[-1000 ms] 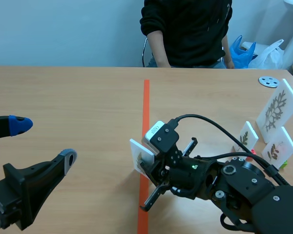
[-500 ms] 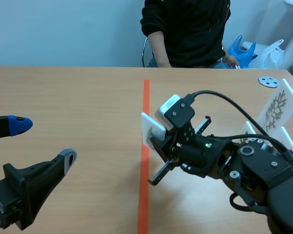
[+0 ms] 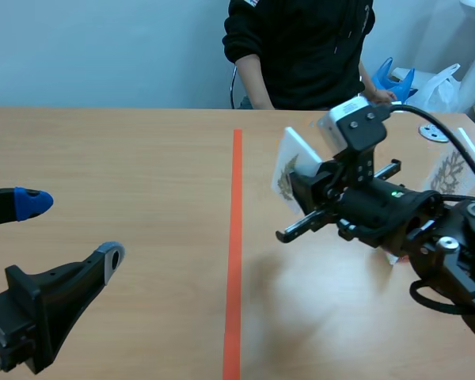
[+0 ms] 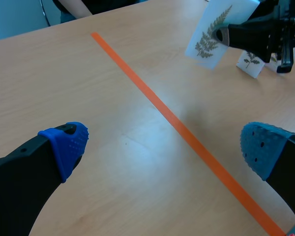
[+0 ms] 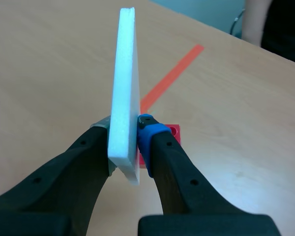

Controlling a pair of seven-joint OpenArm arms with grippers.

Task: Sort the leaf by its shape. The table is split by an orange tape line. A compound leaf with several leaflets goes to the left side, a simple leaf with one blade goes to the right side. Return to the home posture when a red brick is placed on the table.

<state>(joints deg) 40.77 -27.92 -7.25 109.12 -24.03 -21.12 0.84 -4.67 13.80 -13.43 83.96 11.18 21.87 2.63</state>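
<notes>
Leaf card [image 3: 289,176]: white foam board, one face bearing a pressed fern-like compound leaf of many leaflets. Held upright, edge-on, off the table between the right gripper's [image 5: 130,129] fingers, right of the orange tape line [image 3: 236,237].

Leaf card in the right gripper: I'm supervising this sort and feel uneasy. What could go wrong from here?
1. The right gripper pinches the leaf card only near one edge; it could pivot or slip.
2. Its leaf is fern-like, many leaflets, yet it hangs right of the orange tape line; set down here, it is missorted.
3. A small standing card nearby could get knocked.
</notes>
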